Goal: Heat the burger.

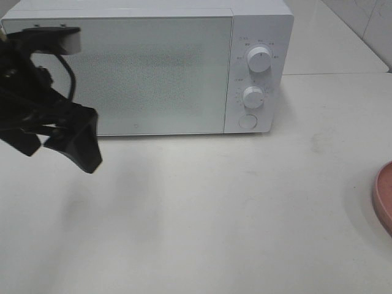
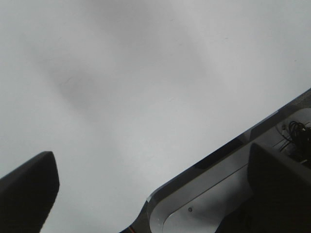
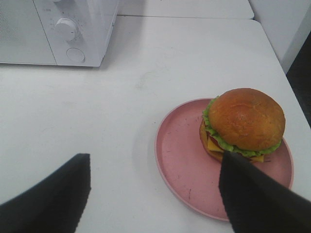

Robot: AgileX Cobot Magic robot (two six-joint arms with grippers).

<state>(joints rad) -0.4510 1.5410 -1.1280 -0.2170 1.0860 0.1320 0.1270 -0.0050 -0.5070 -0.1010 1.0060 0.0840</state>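
Note:
The burger (image 3: pixel 245 121), with a golden-brown bun and a green lettuce frill, sits on a pink plate (image 3: pixel 180 160) in the right wrist view. My right gripper (image 3: pixel 155 204) is open and empty, and hovers above the table just short of the plate. Its dark fingers (image 3: pixel 53 194) are spread wide. In the high view only the plate's rim (image 1: pixel 384 199) shows at the right edge, and the burger is out of view there. The white microwave (image 1: pixel 147 67) stands at the back with its door shut. My left gripper (image 1: pixel 58 153) is open and empty, raised in front of the microwave's left end.
The microwave has two knobs (image 1: pixel 259 59) and a round button (image 1: pixel 247 121) on its right panel. It also shows in the right wrist view (image 3: pixel 73 29). The table's edge (image 2: pixel 228 150) and a metal frame below it appear in the left wrist view.

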